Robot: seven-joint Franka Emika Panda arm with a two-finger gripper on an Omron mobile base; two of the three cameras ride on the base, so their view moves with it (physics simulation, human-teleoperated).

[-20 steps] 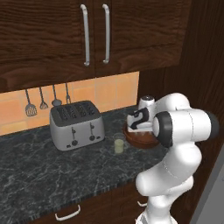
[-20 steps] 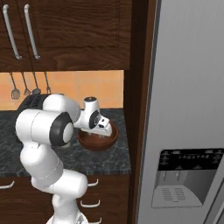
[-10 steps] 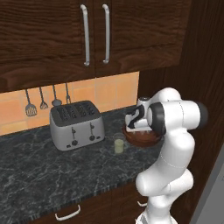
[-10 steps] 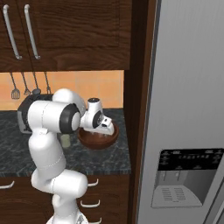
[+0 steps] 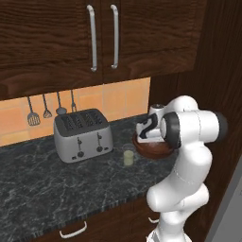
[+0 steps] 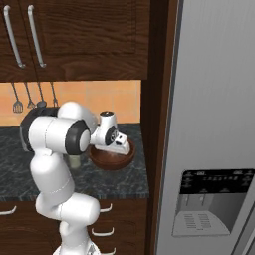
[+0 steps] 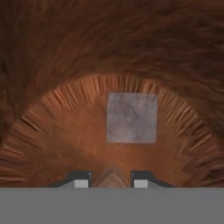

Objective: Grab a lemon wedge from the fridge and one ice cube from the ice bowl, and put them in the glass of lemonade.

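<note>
The fingers (image 7: 81,179) sit narrowed deep inside the ice bowl (image 5: 152,147), with a small pale piece between their tips; whether they grip it I cannot tell. Just beyond them lies a square grey ice cube (image 7: 131,117), probably hard, slick and light, best pinched across flat sides. The glass of lemonade (image 5: 128,156) stands on the tabletop (image 5: 42,184) beside the bowl.

Glass of lemonade (image 5: 128,157) between toaster (image 5: 83,135) and ice bowl (image 5: 152,147) on counter (image 5: 42,184).
</note>
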